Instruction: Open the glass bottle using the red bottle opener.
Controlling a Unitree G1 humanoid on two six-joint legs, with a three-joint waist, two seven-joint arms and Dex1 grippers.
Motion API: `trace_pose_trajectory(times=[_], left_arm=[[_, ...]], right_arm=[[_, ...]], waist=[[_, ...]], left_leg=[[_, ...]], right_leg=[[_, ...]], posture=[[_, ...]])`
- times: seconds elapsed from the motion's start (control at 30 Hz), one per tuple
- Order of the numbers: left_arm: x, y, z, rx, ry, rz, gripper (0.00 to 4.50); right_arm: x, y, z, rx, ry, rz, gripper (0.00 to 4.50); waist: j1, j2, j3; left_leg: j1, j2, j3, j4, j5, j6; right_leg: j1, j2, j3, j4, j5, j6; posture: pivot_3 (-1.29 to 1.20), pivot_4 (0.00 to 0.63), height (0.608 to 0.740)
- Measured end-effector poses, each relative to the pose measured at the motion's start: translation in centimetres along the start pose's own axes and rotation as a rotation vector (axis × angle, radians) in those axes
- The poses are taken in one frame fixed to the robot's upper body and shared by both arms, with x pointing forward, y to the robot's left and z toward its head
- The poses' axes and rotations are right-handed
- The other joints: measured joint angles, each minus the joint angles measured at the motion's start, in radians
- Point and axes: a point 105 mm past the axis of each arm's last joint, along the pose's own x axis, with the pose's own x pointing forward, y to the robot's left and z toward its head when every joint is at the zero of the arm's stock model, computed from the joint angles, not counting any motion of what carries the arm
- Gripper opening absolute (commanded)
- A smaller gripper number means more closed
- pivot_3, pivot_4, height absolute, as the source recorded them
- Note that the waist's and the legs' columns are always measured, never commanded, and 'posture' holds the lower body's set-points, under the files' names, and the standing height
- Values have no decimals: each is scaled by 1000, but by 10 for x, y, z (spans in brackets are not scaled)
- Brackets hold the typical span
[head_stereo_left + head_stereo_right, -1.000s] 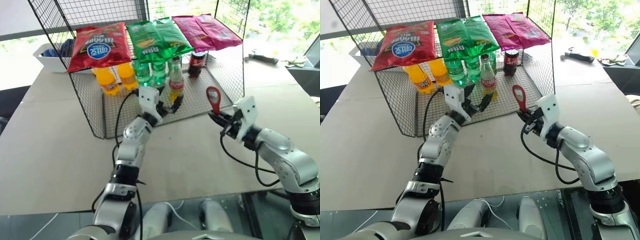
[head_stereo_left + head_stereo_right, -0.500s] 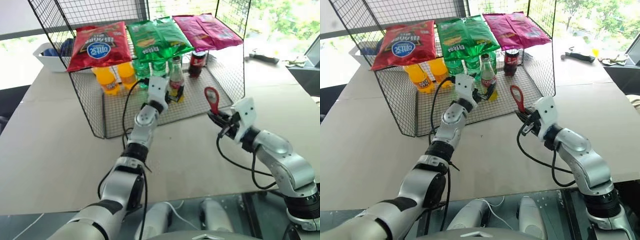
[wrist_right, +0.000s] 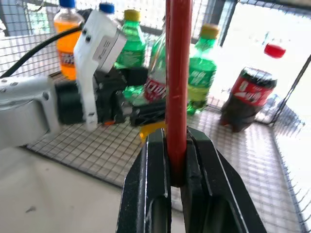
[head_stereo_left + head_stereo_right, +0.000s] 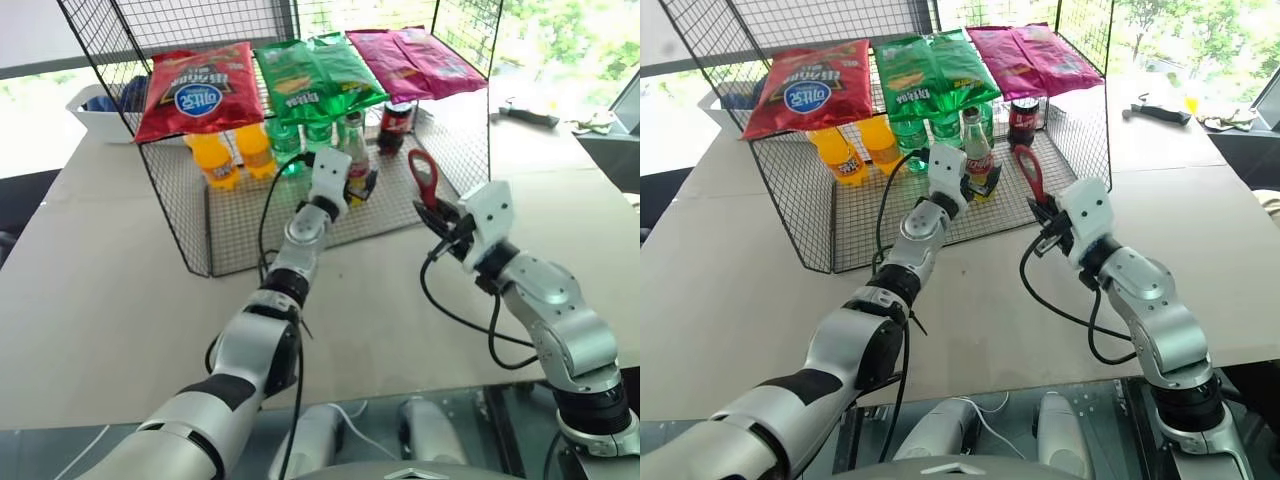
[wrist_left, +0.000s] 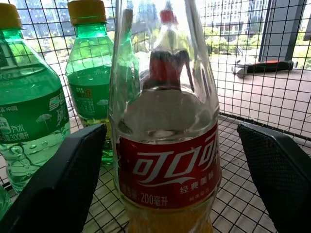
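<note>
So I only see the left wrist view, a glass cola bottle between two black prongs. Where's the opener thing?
Observer: The right claw is shut on the red bottle opener, ring end up, to the right of the glass bottle.
Operator: Is it touching the bottle?
Observer: No, there is a clear gap between them.
Operator: What's above the bottles?
Observer: Three snack bags, red, green and magenta, lie on top of the wire rack.

- The glass bottle [image 5: 167, 145], clear with a red label band and yellow-orange liquid at the bottom, is seen standing upright on wire mesh.
- The red bottle opener [image 4: 424, 178] is held upright, ring head uppermost.
</note>
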Motion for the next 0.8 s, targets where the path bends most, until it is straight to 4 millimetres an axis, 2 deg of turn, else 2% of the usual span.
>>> trace_pose_trajectory(times=[0.27, 0.43, 0.63, 0.8], left_arm=[[12, 0, 8, -2, 19, 24, 4444], [14, 0, 6, -4, 36, 35, 4444], [14, 2, -2, 2, 90, 58, 4444], [22, 3, 10, 39, 89, 61, 4444]], right_arm=[[5, -17, 9, -126, -60, -154, 0], [7, -13, 9, -145, -63, -160, 0], [7, -11, 8, -142, -67, -169, 0], [6, -10, 6, -138, -68, -178, 0]], waist=[[-1, 0, 0], [-6, 0, 0], [-14, 0, 0], [-17, 0, 0]], left_leg=[[-1, 0, 1, 1, 0, 0], [-4, 0, 1, 2, 0, 0], [-13, -3, -2, 14, 0, 0], [-12, -3, -1, 15, 0, 0]], right_leg=[[-1, 0, 0, 1, 0, 0], [-5, 0, 0, 3, 0, 0], [-10, -1, -1, 10, 0, 0], [-10, -1, -1, 13, 0, 0]], posture=[[0, 150, 740], [0, 150, 740], [0, 150, 740], [0, 150, 740]])
